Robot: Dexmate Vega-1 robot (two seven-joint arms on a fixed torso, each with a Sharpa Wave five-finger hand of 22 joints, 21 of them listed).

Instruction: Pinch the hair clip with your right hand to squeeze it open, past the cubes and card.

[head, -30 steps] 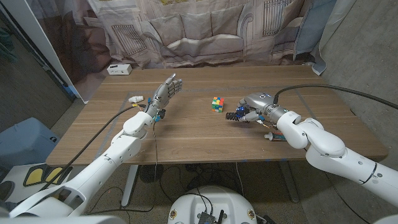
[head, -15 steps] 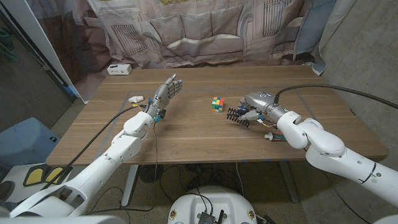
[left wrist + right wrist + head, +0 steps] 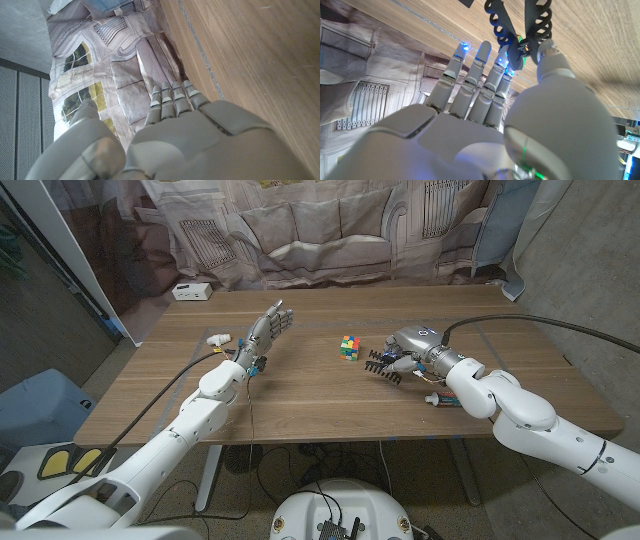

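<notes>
A black toothed hair clip is just off the wooden table, right of centre. My right hand pinches its tail between thumb and fingers. In the right wrist view the clip stands with its jaws spread apart beyond the thumb. A multicoloured cube sits on the table just left of the clip, apart from it. My left hand is held up over the table's left-centre, fingers apart and holding nothing. In the left wrist view that hand points toward the curtain.
A small white object lies left of my left hand. A white box sits at the far left corner. Small coloured items lie beside my right forearm. A printed curtain hangs behind the table.
The clip's jaws have spread wider in my right hand, which shifted only slightly. The left arm has not moved.
</notes>
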